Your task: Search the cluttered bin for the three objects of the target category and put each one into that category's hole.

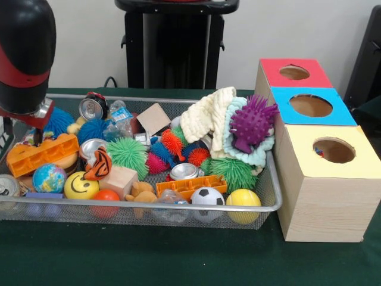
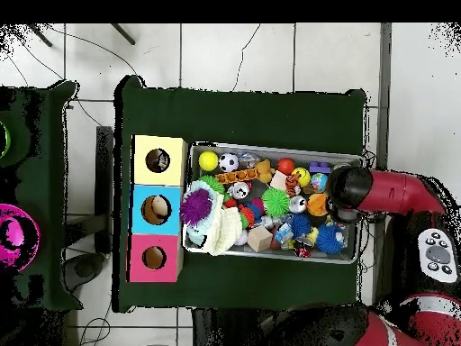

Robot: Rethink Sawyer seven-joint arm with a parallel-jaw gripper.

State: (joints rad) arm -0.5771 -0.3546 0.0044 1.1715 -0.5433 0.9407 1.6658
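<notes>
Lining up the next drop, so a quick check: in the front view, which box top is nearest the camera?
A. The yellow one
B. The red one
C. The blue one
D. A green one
A. The yellow-topped box sits nearest the camera, with the blue-topped box behind it and the red-topped box farthest back, all just right of the wire mesh bin.

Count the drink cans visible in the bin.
4 in the front view: back can, middle-left can beside the orange brick, centre can, left-edge can. More may be buried.
</notes>
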